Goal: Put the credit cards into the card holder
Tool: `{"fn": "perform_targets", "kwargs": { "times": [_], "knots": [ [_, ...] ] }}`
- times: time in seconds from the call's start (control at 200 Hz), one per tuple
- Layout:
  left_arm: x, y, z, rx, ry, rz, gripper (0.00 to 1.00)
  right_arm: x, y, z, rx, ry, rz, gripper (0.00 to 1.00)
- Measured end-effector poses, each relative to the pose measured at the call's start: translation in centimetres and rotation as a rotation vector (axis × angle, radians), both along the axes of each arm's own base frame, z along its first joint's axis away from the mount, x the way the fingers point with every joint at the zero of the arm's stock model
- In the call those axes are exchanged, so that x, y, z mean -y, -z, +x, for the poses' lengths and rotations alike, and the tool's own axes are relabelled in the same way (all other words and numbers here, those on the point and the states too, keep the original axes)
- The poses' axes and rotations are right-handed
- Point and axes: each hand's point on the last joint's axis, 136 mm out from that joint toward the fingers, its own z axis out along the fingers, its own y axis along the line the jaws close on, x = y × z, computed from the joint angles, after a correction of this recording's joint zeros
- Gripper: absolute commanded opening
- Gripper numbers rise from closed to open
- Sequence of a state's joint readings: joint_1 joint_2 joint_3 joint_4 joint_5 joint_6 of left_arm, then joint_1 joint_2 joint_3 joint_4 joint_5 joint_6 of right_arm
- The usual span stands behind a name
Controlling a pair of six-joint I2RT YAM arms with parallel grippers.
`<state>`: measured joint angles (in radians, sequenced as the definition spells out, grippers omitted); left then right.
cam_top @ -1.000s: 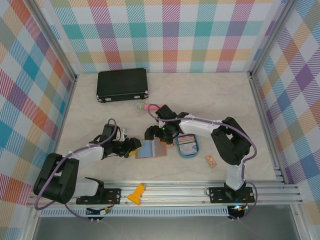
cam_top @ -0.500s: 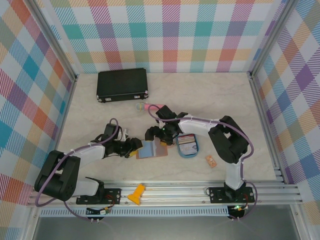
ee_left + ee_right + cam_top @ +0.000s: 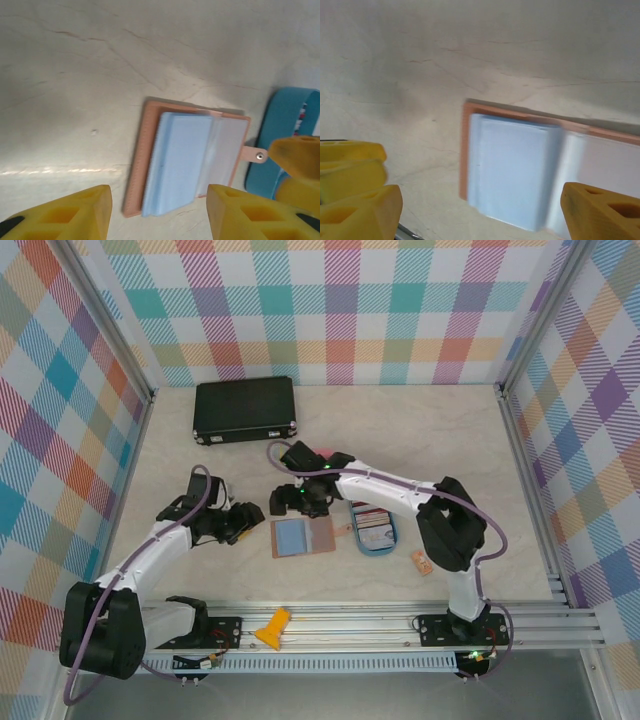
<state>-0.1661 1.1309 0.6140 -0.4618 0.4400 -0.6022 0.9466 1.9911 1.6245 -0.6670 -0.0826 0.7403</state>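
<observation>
Top external view shows you the card holder (image 3: 303,537) lying spread open and flat at the centre of the frame, grey-blue sleeves up so a card can slide in. The credit cards (image 3: 373,524) sit in the blue tray (image 3: 376,551) just to its right. Your left gripper (image 3: 245,518) hangs left of the holder, fingers about half apart and empty; your right gripper (image 3: 290,499) hovers by its upper left corner, fingers wide on nothing, so I judge both ready to fetch a card.
</observation>
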Motion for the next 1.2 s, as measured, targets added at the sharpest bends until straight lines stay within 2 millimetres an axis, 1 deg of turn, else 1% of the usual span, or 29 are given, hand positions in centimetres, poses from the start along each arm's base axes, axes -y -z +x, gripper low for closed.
{"fn": "perform_targets", "kwargs": {
  "times": [0.06,0.115,0.18,0.28,0.385,0.505,0.595,1.07,1.2],
  "knots": [
    [-0.5,0.0,-0.2,-0.013,-0.017,0.009,0.56,-0.7,0.2,-0.3,0.014,-0.009,-0.032,0.86],
    [-1.3,0.3,-0.6,-0.038,-0.035,0.026,0.56,-1.0,1.1,-0.8,0.014,-0.015,-0.073,0.86],
    [-1.7,0.4,-0.6,-0.046,-0.052,0.023,0.56,-0.7,2.3,-1.2,0.005,-0.019,-0.135,0.87],
    [-1.7,-0.1,-0.4,-0.028,-0.056,0.011,0.57,-0.2,4.3,-1.3,-0.003,-0.019,-0.232,0.89],
    [-1.6,-0.6,-0.3,-0.007,-0.053,-0.007,0.57,0.4,5.4,-1.5,0.000,-0.022,-0.308,0.90],
    [-1.4,-0.4,-0.7,-0.002,-0.046,-0.020,0.57,1.0,5.3,-1.5,0.007,-0.023,-0.348,0.89],
    [-1.4,0.1,-1.0,-0.011,-0.045,-0.022,0.58,1.0,5.2,-1.5,0.006,-0.024,-0.352,0.88],
    [-1.3,0.1,-1.0,-0.008,-0.043,-0.025,0.59,-0.3,5.9,-2.5,-0.016,-0.070,-0.318,0.88],
    [-1.2,0.1,-0.9,-0.004,-0.041,-0.029,0.59,0.1,6.6,-2.8,-0.024,-0.071,-0.330,0.87]
  ]
}}
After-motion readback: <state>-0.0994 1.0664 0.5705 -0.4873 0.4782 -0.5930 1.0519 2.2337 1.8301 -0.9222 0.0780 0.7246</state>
